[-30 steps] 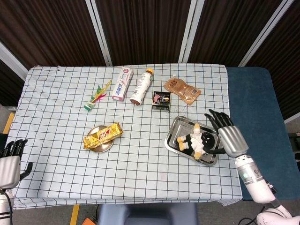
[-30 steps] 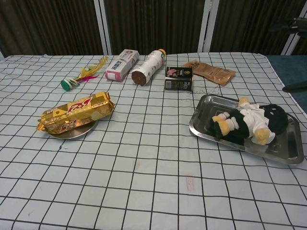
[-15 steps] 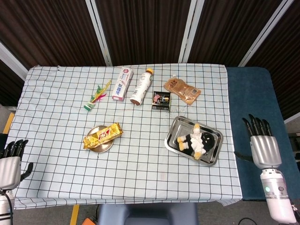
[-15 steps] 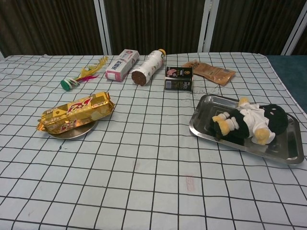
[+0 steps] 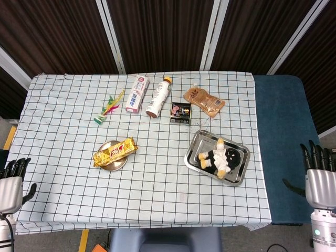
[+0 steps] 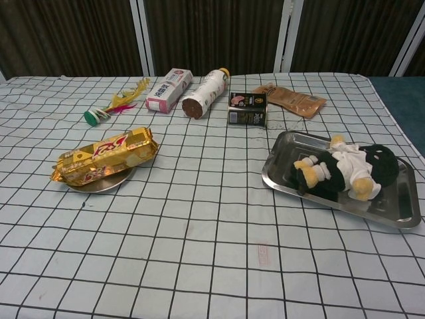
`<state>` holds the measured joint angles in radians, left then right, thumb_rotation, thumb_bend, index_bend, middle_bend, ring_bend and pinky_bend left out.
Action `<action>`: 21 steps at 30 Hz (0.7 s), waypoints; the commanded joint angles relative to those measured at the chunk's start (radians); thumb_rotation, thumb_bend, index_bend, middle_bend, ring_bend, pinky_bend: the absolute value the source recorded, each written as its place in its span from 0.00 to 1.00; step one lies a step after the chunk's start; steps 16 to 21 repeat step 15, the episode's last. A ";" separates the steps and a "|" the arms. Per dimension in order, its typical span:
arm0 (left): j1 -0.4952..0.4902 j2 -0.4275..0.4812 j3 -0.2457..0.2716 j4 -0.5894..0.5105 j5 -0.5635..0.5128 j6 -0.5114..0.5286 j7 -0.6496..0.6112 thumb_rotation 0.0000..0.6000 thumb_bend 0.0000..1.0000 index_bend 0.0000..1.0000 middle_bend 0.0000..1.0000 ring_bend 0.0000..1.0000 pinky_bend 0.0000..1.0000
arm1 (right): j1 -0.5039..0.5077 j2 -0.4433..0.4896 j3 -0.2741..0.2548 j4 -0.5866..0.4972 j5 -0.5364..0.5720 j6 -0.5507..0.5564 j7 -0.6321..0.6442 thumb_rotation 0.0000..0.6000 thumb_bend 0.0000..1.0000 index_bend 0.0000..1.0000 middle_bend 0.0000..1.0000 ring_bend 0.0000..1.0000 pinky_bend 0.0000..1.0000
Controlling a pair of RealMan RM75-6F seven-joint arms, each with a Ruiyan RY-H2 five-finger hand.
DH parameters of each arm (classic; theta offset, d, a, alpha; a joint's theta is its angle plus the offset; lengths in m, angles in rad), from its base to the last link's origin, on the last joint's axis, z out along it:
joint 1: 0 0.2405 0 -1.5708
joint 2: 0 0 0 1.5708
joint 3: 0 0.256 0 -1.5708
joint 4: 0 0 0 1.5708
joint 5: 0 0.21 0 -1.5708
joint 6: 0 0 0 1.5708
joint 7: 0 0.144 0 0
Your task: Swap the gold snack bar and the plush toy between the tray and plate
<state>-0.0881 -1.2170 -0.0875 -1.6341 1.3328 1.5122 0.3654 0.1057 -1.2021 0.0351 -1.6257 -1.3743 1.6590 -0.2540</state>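
Gold snack bar (image 5: 115, 152) is seen wrinkled on the plate (image 5: 112, 165); plush toy (image 5: 221, 157) lies in the tray (image 5: 197, 140). Right robot hand (image 5: 319, 176) and left robot hand (image 5: 11, 186) are held empty, fingers apart, off the bench (image 5: 68, 131).

Your desk (image 5: 63, 157) wears a white cloth with a black grid. Directly on it you have a round plate (image 5: 112, 163) at left, a steel tray (image 5: 197, 142) at right, and along the back a feathered shuttlecock (image 5: 107, 108), a white carton (image 5: 136, 93), a lying bottle (image 5: 159, 96), a small dark box (image 5: 179, 112) and a brown pouch (image 5: 203, 101).
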 commanded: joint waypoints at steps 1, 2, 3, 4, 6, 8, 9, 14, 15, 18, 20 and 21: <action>0.004 0.005 -0.004 -0.003 0.000 0.006 -0.015 1.00 0.36 0.13 0.14 0.10 0.27 | 0.001 0.006 0.004 -0.005 0.001 -0.027 -0.007 1.00 0.05 0.00 0.00 0.00 0.01; 0.005 0.007 -0.005 -0.003 0.000 0.007 -0.019 1.00 0.36 0.13 0.14 0.10 0.27 | 0.001 0.006 0.005 -0.004 0.001 -0.033 -0.008 1.00 0.05 0.00 0.00 0.00 0.01; 0.005 0.008 -0.005 -0.004 0.001 0.008 -0.022 1.00 0.36 0.13 0.14 0.10 0.27 | 0.001 0.007 0.005 -0.005 -0.001 -0.040 -0.007 1.00 0.05 0.00 0.00 0.00 0.01; 0.006 0.009 -0.007 -0.005 0.002 0.010 -0.027 1.00 0.36 0.13 0.14 0.10 0.27 | 0.001 0.010 0.004 -0.007 -0.002 -0.050 -0.003 1.00 0.05 0.00 0.00 0.00 0.01; 0.007 0.010 -0.008 -0.004 0.006 0.013 -0.036 1.00 0.36 0.13 0.14 0.10 0.27 | -0.001 0.017 0.007 -0.014 0.001 -0.065 0.007 1.00 0.05 0.00 0.00 0.00 0.01; 0.007 0.010 -0.009 -0.001 0.009 0.014 -0.041 1.00 0.36 0.13 0.14 0.10 0.27 | -0.003 0.019 0.010 -0.017 0.001 -0.069 0.008 1.00 0.05 0.00 0.00 0.00 0.01; 0.007 0.010 -0.009 0.000 0.009 0.014 -0.043 1.00 0.36 0.13 0.14 0.10 0.27 | -0.004 0.019 0.012 -0.017 -0.001 -0.069 0.007 1.00 0.05 0.00 0.00 0.00 0.01; 0.007 0.011 -0.009 0.000 0.007 0.010 -0.047 1.00 0.36 0.13 0.14 0.10 0.27 | -0.012 0.014 0.017 -0.012 -0.021 -0.065 0.013 1.00 0.05 0.00 0.00 0.00 0.01; 0.007 0.011 -0.009 0.000 0.007 0.010 -0.047 1.00 0.36 0.13 0.14 0.10 0.27 | -0.014 0.015 0.017 -0.013 -0.023 -0.068 0.014 1.00 0.05 0.00 0.00 0.00 0.01; 0.007 0.011 -0.009 0.000 0.007 0.010 -0.047 1.00 0.36 0.13 0.14 0.10 0.27 | -0.014 0.015 0.017 -0.013 -0.023 -0.068 0.014 1.00 0.05 0.00 0.00 0.00 0.01; 0.007 0.011 -0.009 0.000 0.007 0.010 -0.047 1.00 0.36 0.13 0.14 0.10 0.27 | -0.014 0.015 0.017 -0.013 -0.023 -0.068 0.014 1.00 0.05 0.00 0.00 0.00 0.01; 0.007 0.011 -0.009 0.000 0.007 0.010 -0.047 1.00 0.36 0.13 0.14 0.10 0.27 | -0.014 0.015 0.017 -0.013 -0.023 -0.068 0.014 1.00 0.05 0.00 0.00 0.00 0.01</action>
